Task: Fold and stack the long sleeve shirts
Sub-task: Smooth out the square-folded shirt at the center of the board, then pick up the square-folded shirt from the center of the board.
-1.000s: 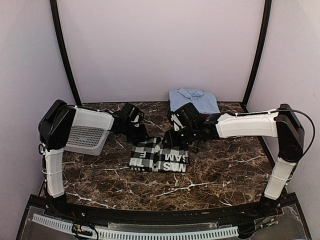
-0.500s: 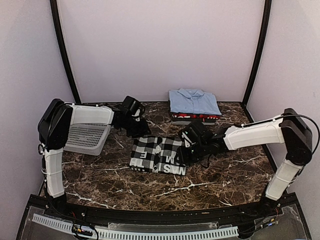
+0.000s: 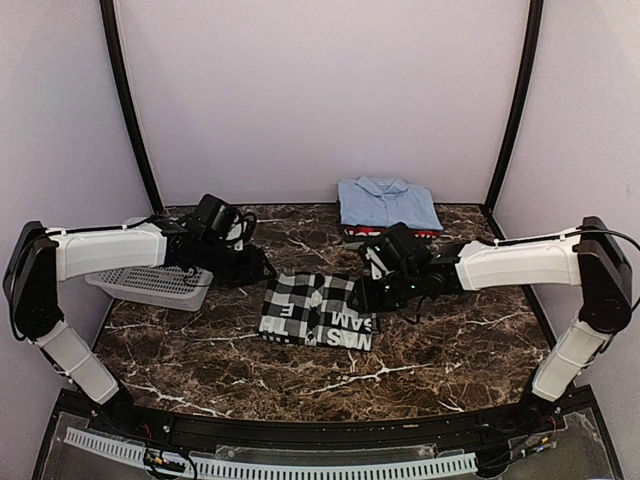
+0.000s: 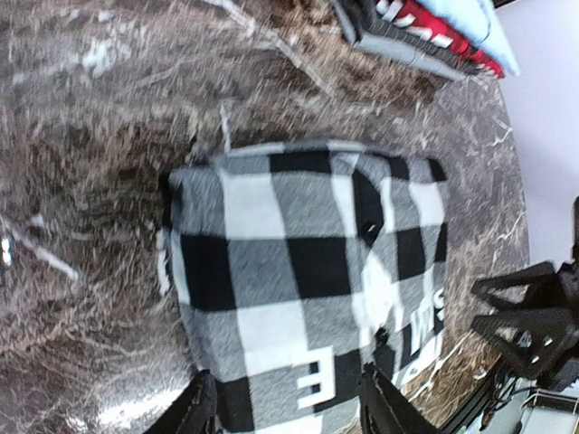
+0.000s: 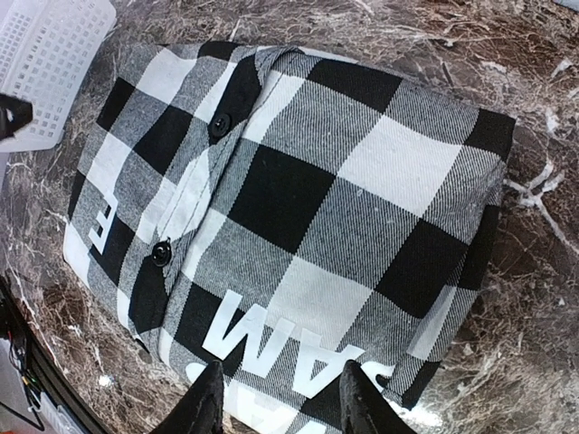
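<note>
1. Top view: the folded check shirt point(image 3: 318, 310) lies flat on the table point(image 3: 440, 350) between the left tool point(image 3: 255, 268) and the right tool point(image 3: 368, 296). The blue shirt point(image 3: 388, 203) lies beyond the right tool.
2. Left wrist: the left tool point(image 4: 289, 411) has its fingers apart and holds nothing. The check shirt point(image 4: 298, 271) is just ahead, and the red shirt point(image 4: 421, 20) is far ahead.
3. Right wrist: the right tool point(image 5: 282, 407) has its fingers apart and is empty, at the edge of the check shirt point(image 5: 298, 199). The basket point(image 5: 45, 54) is ahead to the left.
</note>
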Motion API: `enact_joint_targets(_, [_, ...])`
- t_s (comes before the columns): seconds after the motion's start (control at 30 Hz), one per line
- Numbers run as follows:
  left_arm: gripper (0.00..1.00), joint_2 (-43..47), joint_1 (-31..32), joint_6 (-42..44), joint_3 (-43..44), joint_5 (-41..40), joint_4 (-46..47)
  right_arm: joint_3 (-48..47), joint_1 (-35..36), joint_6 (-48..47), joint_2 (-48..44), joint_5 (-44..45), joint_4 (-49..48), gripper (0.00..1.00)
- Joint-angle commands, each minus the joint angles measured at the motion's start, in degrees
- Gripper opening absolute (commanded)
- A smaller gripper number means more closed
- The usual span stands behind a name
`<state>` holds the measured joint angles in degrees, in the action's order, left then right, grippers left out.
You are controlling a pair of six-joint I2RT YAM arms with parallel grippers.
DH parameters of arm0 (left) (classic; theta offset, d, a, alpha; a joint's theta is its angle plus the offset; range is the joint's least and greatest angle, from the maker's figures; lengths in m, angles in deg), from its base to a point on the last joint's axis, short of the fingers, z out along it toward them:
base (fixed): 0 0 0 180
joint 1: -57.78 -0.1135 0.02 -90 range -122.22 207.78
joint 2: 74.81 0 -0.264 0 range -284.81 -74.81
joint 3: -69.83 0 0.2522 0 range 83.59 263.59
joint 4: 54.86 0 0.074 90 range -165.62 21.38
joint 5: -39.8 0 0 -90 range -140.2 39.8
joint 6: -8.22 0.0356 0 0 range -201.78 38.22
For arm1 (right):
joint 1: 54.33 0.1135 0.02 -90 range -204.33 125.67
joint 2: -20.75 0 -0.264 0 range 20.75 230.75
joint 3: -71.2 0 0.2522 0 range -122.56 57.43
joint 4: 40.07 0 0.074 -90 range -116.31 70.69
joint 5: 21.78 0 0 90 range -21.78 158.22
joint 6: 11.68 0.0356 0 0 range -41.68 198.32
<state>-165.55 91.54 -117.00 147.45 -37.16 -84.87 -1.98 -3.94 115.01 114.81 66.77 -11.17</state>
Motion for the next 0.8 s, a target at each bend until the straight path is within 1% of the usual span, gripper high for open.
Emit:
enact_joint_targets(0.0, [0.52,1.4,0.2,-0.6,-7.1,3.9,-1.2,-1.7,-1.3,-1.0,0.9,0.3,0.0,0.41])
enact_joint_targets(0.13, [0.52,1.2,0.2,-1.0,-9.9,4.7,-0.1,-1.3,-1.7,-1.0,0.8,0.1,-0.4,0.41])
enact_joint_targets(0.4, [0.52,-2.9,0.8,-0.8,-10.3,5.8,2.9,0.3,-1.9,-0.6,-0.6,0.6,-0.7,0.41])
enact_joint_targets(0.6, [0.50,-6.1,2.1,-1.1,-10.6,3.1,5.1,1.9,-2.0,-0.2,-2.5,1.1,-1.2,0.42])
enact_joint_targets(0.77, [0.48,-8.3,3.2,-2.7,-10.4,-0.7,5.3,2.8,-2.1,0.0,-3.4,1.2,-1.2,0.42])
